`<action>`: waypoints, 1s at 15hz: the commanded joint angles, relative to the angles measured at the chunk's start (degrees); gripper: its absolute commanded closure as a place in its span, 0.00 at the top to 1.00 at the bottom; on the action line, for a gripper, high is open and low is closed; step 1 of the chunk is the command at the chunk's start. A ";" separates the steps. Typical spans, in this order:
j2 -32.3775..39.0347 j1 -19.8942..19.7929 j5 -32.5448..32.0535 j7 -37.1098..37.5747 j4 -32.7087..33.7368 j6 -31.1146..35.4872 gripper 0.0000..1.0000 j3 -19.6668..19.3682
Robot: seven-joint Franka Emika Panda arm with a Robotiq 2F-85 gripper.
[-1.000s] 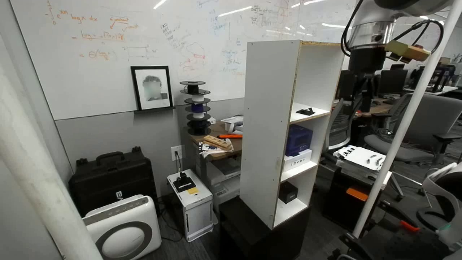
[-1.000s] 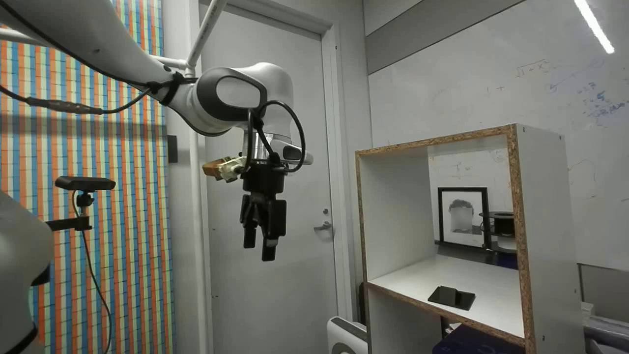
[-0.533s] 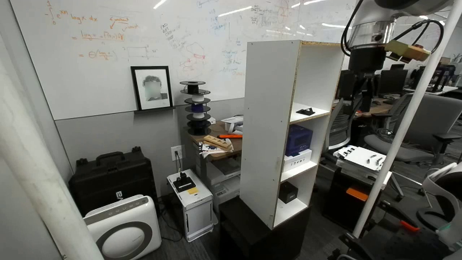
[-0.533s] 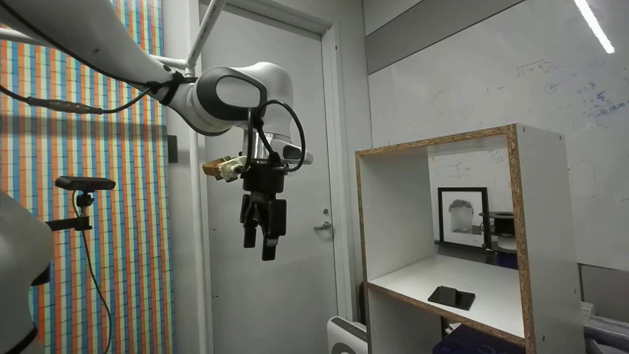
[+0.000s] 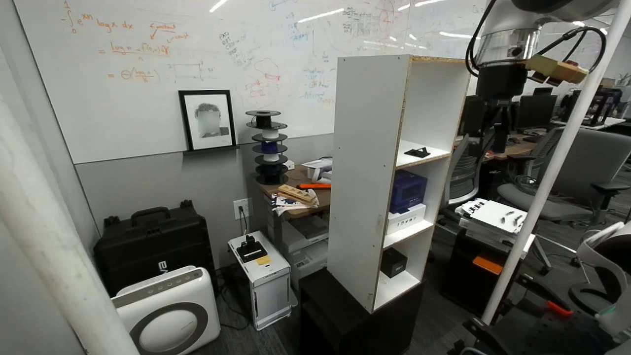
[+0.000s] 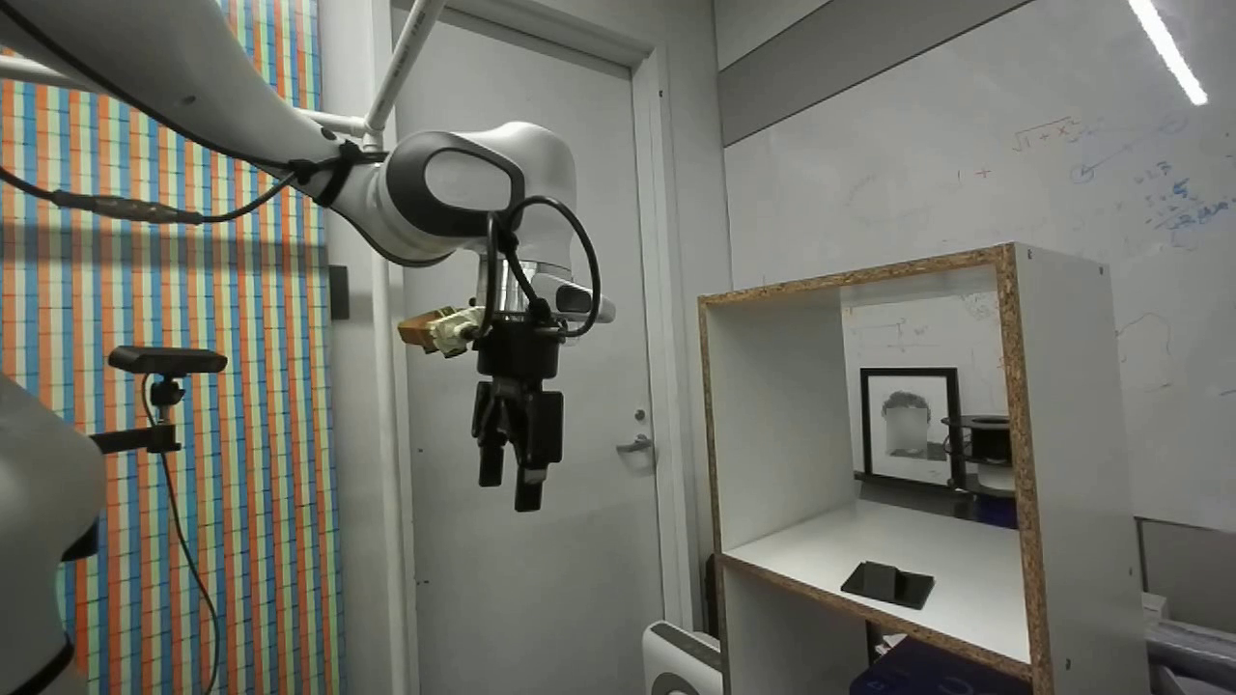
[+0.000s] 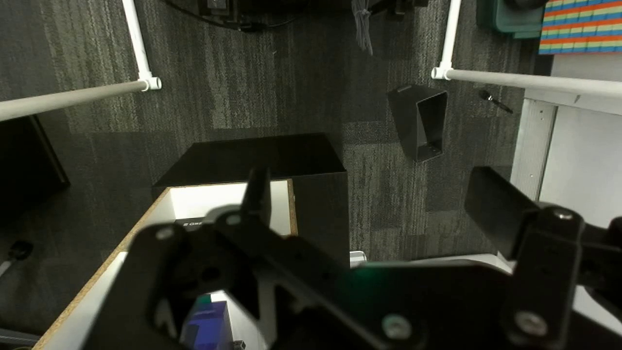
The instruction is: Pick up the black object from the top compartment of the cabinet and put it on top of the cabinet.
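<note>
The cabinet is a tall, white, open-fronted shelf unit with raw chipboard edges. It also shows in an exterior view and in the wrist view. The small, low black object lies on the floor of the top compartment in both exterior views, near the front edge. It does not show in the wrist view. My gripper points down in front of the cabinet, apart from it, at about top-compartment height. In the wrist view the gripper has its fingers wide apart with nothing between them.
A blue object on a white box fills part of the middle compartment. A chunkier black box sits in the bottom one. The cabinet stands on a black base. White poles and a bracket-mounted camera stand nearby.
</note>
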 commanded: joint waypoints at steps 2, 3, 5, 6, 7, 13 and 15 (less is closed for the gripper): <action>0.01 0.14 -0.08 0.06 0.08 -0.10 1.00 -0.14; 0.01 0.14 -0.08 0.06 0.08 -0.10 1.00 -0.14; 0.01 0.14 -0.08 0.06 0.08 -0.10 1.00 -0.14; 0.01 0.14 -0.08 0.06 0.08 -0.10 1.00 -0.14; 0.01 0.14 -0.09 0.06 0.08 -0.10 1.00 -0.14; 0.01 0.14 -0.08 0.06 0.08 -0.10 1.00 -0.14; -0.53 0.58 -0.03 -1.67 -0.20 0.77 1.00 -0.54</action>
